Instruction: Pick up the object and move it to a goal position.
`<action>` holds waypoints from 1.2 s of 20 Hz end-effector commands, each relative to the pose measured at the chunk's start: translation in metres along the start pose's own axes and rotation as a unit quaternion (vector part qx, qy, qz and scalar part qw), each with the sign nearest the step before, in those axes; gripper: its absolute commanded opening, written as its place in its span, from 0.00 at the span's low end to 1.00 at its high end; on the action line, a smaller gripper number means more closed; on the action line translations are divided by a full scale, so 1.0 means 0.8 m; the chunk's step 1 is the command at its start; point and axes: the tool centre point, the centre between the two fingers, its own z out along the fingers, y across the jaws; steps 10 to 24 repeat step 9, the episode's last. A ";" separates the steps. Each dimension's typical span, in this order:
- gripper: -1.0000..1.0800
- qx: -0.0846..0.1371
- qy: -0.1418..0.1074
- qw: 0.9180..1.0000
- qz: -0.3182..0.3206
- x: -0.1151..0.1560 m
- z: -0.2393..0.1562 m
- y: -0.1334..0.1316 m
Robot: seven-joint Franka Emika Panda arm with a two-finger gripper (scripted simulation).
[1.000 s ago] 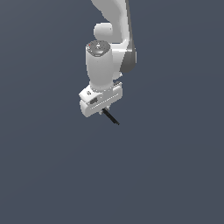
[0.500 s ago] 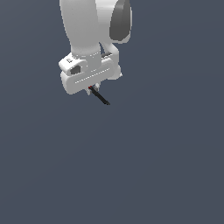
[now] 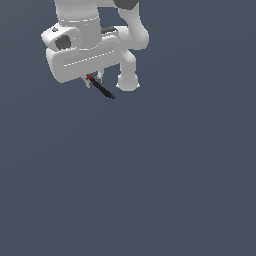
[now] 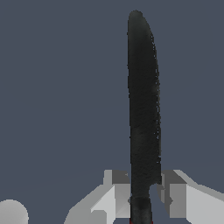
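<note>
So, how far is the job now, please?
Done: the knife is picked up, clamped near its red end in the gripper, black end sticking out. In hand: carrying it. Left: delivery to the goal; no goal marker shows in either view.

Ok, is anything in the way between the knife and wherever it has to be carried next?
Nothing visible. The pincer is shut on the knife near its red end, the black end sticking out, clear of the surface. Both views show only plain grey around it. No goal marker shows, so the route itself can't be judged.
</note>
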 end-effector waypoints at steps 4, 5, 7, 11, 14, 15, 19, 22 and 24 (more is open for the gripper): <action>0.00 0.000 -0.001 1.000 0.000 -0.007 -0.028 0.007; 0.00 0.000 -0.001 1.000 0.000 -0.008 -0.030 0.008; 0.00 0.000 -0.001 1.000 0.000 -0.009 -0.034 0.009; 0.00 0.000 -0.001 1.000 0.000 -0.009 -0.035 0.010; 0.00 0.000 -0.001 1.000 0.000 -0.009 -0.035 0.010; 0.00 0.000 -0.001 1.000 0.000 -0.009 -0.035 0.010; 0.00 0.000 -0.001 1.000 0.000 -0.009 -0.035 0.010; 0.00 0.000 -0.001 1.000 0.000 -0.009 -0.035 0.010; 0.00 0.000 -0.001 1.000 0.000 -0.009 -0.035 0.010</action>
